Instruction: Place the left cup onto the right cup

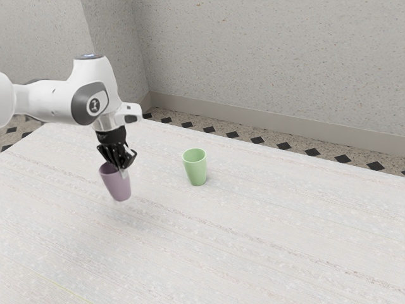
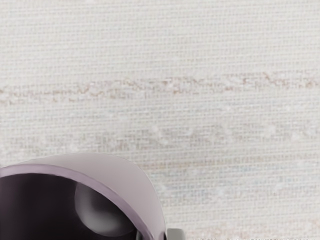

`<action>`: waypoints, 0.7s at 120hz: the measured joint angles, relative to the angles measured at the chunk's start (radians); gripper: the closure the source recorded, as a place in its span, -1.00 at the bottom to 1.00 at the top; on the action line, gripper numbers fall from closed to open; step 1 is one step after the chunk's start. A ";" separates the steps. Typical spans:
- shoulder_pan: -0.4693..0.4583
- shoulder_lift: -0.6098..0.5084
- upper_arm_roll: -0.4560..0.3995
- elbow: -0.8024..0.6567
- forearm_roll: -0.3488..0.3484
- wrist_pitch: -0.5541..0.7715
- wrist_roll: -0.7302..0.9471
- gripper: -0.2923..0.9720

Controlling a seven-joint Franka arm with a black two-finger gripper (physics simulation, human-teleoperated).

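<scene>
Out on the far side from the green cup (image 1: 195, 166), the white arm (image 1: 63, 101) reaches in and bends down, and there are the black fingers (image 1: 118, 156), clamped on the near rim of the purple cup (image 1: 115, 182). It looks like one finger inside the mouth and one outside, a pinch that leaves the base free to be set on another rim. The purple cup hangs tilted, its base swung toward the green cup, which is what a one-sided rim grip would do. Whether its base is clear of the tabletop (image 1: 266, 240) I can't say for sure. The wrist view has that purple rim right under the hand over bare woven surface. Then a gap, and the green cup stands upright, mouth open and untouched, well apart, so I'd judge the carry across has yet to happen. Beyond it the tabletop is bare.
</scene>
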 joint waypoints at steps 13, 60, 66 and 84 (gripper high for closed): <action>-0.005 -0.002 -0.001 0.022 0.001 -0.022 0.000 0.71; -0.049 -0.001 -0.005 0.154 0.038 -0.130 0.001 0.70; -0.055 0.003 -0.005 0.173 0.042 -0.145 0.001 0.70; -0.057 0.024 -0.022 0.231 0.049 -0.178 0.003 0.71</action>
